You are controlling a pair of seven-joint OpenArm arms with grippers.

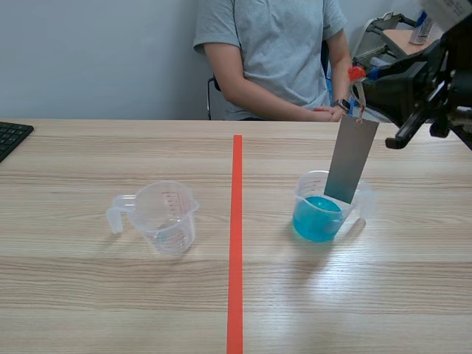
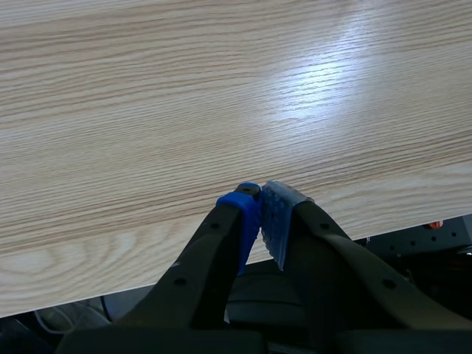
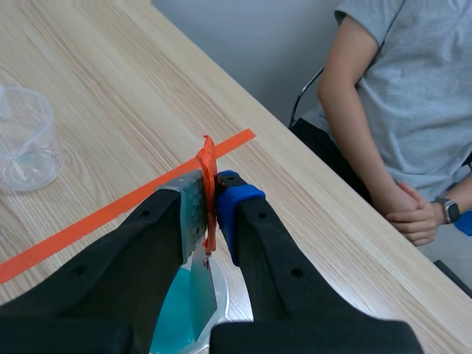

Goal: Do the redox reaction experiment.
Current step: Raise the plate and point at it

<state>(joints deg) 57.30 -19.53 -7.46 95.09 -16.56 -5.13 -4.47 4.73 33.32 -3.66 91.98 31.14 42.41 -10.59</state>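
Right pincer (image 3: pixel 210 214) pinches flat grey strip (image 1: pixel 351 158), tilted into clear blue-filled beaker (image 1: pixel 299 198).

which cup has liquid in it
The cup right of the orange tape line: it holds blue liquid, and the right gripper's metal strip reaches into it. The other cup looks empty.

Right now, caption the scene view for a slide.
Right gripper holds a grey strip inside the blue-liquid cup; empty cup stands apart.
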